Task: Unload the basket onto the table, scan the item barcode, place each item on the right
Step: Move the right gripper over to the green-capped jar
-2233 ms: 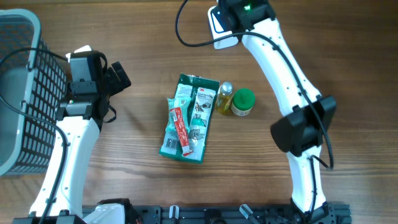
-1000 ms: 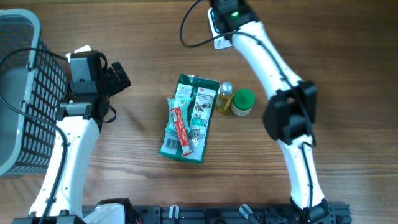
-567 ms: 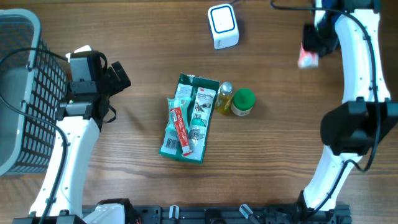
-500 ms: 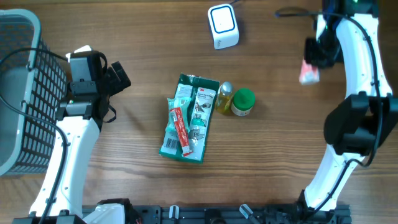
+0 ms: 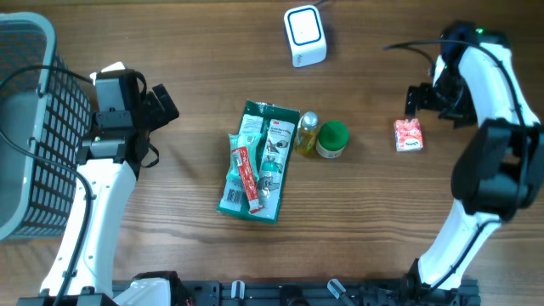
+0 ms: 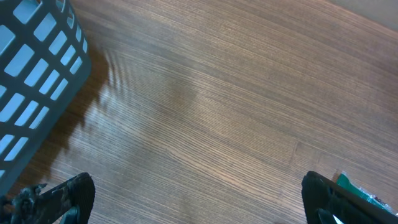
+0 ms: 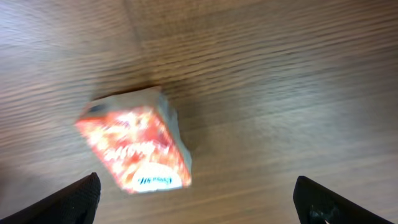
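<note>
We are hovering by the red box (image 5: 409, 135) with empty jaws.
Our right gripper (image 7: 199, 198) is gaping wide, touching nothing; the box is lying on the table (image 5: 476, 34), right of the green-lidded jar (image 5: 332, 140). Our left gripper (image 6: 199, 196) is gaping empty too.

Grey mesh basket (image 5: 38, 161), wooden table (image 5: 195, 59)

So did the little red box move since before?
Yes. The red box was up closer to the white scanner; now it has come down toward the robot's side and lies level with the green-lidded jar.
</note>
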You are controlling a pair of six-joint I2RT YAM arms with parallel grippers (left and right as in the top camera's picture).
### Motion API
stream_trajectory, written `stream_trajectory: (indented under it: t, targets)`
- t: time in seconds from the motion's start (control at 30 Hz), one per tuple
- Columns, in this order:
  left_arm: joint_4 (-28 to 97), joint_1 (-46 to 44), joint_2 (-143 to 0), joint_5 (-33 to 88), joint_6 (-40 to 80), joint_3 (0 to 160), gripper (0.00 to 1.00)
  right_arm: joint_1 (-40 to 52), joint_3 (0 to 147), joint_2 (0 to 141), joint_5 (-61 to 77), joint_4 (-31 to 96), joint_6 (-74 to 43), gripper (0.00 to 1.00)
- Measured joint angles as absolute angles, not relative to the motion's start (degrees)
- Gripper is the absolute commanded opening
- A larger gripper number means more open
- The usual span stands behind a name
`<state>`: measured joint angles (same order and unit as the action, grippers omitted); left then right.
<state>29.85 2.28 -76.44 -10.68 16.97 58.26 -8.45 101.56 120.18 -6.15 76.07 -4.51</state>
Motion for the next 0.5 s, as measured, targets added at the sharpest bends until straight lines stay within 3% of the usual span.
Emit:
stream_trajectory:
  t: [0.07,0.13,0.17,0.27,0.33,0.5]
  targets:
    - [29.80,2.28,-76.44,-10.70,16.95,58.26,1.00,-8.12,101.91,113.08,-1.93,75.99,-4.51,1.00]
    - [29.82,2.28,-76.44,-10.70,16.97,58.26,1.00,-7.90,102.76,106.91,4.29,76.23,-4.54,0.69]
    - [29.80,2.28,-76.44,-10.70,16.97,58.26,1.00,-7.75,103.39,103.31,9.43,76.47,-4.40,0.64]
    - [29.85,2.28,-76.44,-10.70,16.97,58.26,1.00,-7.01,103.18,100.22,19.55,80.03,-4.71,0.59]
    - [29.85,2.28,-76.44,-10.70,16.97,58.26,1.00,-4.58,101.19,100.29,21.85,79.83,-5.06,0.50]
    - [29.80,2.28,-76.44,-10.70,16.97,58.26,1.00,9.32,98.87,100.33,18.06,74.59,-13.89,0.57]
